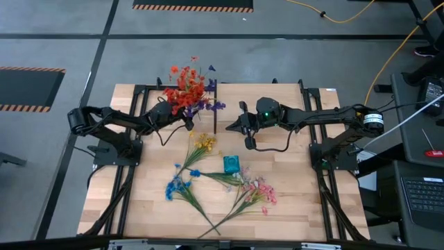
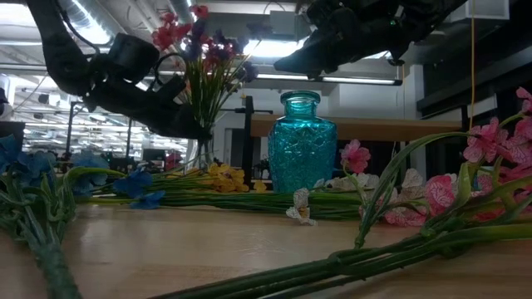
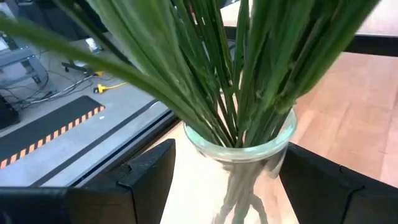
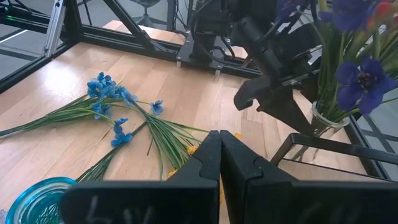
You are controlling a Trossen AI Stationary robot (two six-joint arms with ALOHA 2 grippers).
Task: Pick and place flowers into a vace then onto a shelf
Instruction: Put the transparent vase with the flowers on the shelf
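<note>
A clear glass vase (image 3: 239, 146) holds a bunch of red and purple flowers (image 1: 189, 87) on green stalks (image 3: 236, 68). My left gripper (image 3: 227, 186) is part open around this vase near the table's far edge. A teal glass vase (image 1: 231, 164) stands empty and upright mid-table. Yellow flowers (image 1: 203, 144), blue flowers (image 1: 177, 186) and pink flowers (image 1: 260, 193) lie flat on the tabletop around it. My right gripper (image 4: 219, 152) is shut and empty, hovering over the table right of the yellow flowers. The shelf (image 2: 391, 127) shows behind the teal vase. My left gripper surrounds the clear vase just below its rim (image 3: 186, 140), with the vase between the two open fingers (image 3: 149, 180), one on each side. The fingers come in about level from the table's left. The vase stands upright; whether its base is on the table, I cannot tell.
A thin black post (image 1: 215, 107) stands just right of the clear vase. Black frame bars (image 4: 311, 146) run under the bouquet. Loose stems cover the table's middle and near part. Bare wood lies along the left side (image 1: 139, 187) and the right side (image 1: 298, 180).
</note>
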